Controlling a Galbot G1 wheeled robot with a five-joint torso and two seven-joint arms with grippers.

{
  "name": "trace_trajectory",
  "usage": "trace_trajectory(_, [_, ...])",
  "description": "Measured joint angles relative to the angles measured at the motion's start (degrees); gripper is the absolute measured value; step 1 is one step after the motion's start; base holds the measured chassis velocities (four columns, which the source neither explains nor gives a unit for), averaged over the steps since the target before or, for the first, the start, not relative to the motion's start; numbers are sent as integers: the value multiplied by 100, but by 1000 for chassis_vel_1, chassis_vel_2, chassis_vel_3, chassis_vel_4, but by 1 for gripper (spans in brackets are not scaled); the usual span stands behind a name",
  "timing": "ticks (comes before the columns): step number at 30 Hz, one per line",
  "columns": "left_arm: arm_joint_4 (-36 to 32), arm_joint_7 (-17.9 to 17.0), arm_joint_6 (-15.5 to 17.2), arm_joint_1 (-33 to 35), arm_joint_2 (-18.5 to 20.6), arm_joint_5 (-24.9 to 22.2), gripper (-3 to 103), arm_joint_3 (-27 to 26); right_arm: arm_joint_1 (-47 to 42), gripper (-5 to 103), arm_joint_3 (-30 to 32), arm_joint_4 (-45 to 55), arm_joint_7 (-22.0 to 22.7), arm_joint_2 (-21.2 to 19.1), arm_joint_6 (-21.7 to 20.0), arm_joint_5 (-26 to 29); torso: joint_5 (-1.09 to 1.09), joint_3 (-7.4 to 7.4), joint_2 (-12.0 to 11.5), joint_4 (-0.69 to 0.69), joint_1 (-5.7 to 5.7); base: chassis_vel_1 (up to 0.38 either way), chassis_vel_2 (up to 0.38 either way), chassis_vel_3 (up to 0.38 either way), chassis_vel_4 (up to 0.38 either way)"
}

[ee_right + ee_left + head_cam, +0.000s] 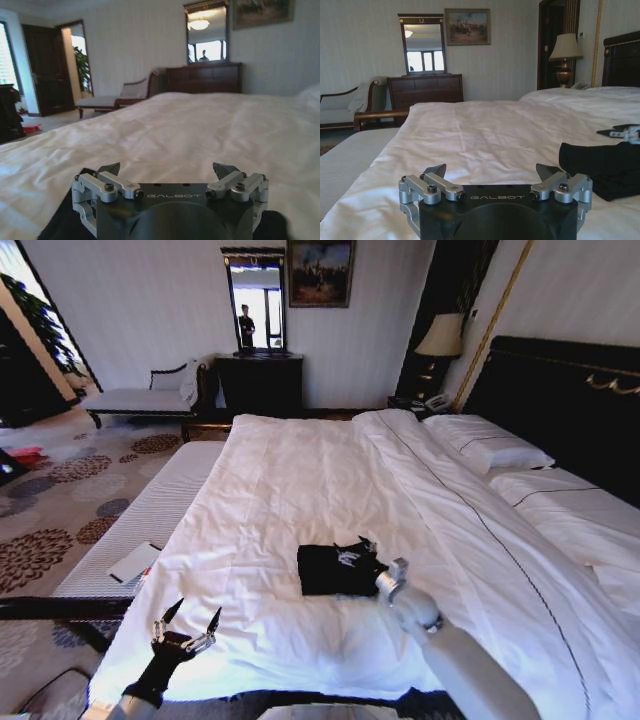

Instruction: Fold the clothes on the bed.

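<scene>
Two arms reach over a large white bed in a hotel-style room. One black T-shirt, already gathered into a compact rectangle, lies on the duvet toward the near side of the bed, at about six o'clock from the bed's centre. Its long axis runs across the bed, from nine o'clock to three o'clock.

The right gripper hovers right at the shirt's three o'clock edge, its dark fingertips over the fabric. In the right wrist view its jaws stand wide apart with nothing between them, and black cloth shows just beneath the gripper body. The shirt lies directly under and at nine o'clock of this gripper, so the right arm is clearly the nearer one.

The left gripper waits at the bed's near edge, around seven o'clock, well apart from the shirt. Its jaws are also spread and empty. From this gripper the shirt lies toward two o'clock across bare duvet.

Judging by the tidy rectangle, folding looks largely done; any further fold would likely fall to the right arm.
</scene>
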Motion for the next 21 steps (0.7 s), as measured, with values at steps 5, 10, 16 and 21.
trace_trajectory(5, [0, 0, 0, 0, 0, 0, 100, 0, 298, 100, -347, -610, -25, 280, 214, -218, 1, 0, 0, 0, 0, 0, 0, 0, 0])
trace_trajectory(10, [0, 0, 0, 0, 0, 0, 100, 0, 720, 100, -782, -1366, 23, 562, 224, -252, -2, 0, 0, -1, 0, 0, 0, 0, 0])
trace_trajectory(16, [0, 0, 0, 0, 0, 0, 100, 0, 1093, 100, -1110, -1855, 138, 814, 259, -325, 0, 0, -1, 0, 0, 0, 0, 0, 0])
trace_trajectory(21, [0, 0, 0, 0, 0, 0, 100, 0, 1121, 100, -1125, -1815, 218, 727, 214, -294, 1, 0, -1, 2, 0, 0, 0, 0, 0])
